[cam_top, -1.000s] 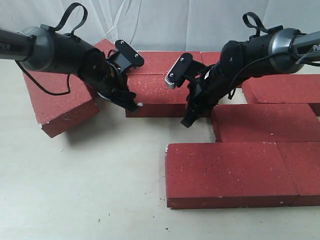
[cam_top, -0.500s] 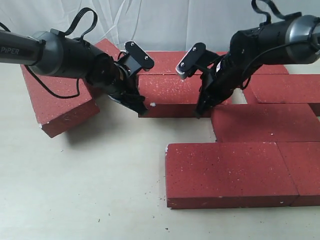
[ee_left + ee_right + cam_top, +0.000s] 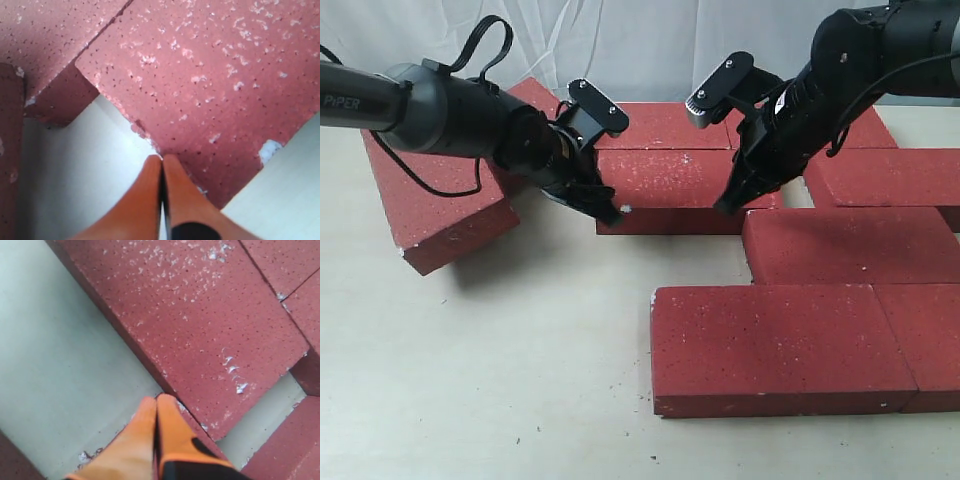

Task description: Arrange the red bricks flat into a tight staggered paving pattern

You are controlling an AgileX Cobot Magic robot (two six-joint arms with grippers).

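My exterior camera looks down at a slant over the table. Both wrist cameras sit very close, each aimed at an opposite end of the same middle brick.

The scene is evenly and brightly lit; soft shadows are cast on the bench beside the red bricks. Wrist views are blurred nearest the lens.
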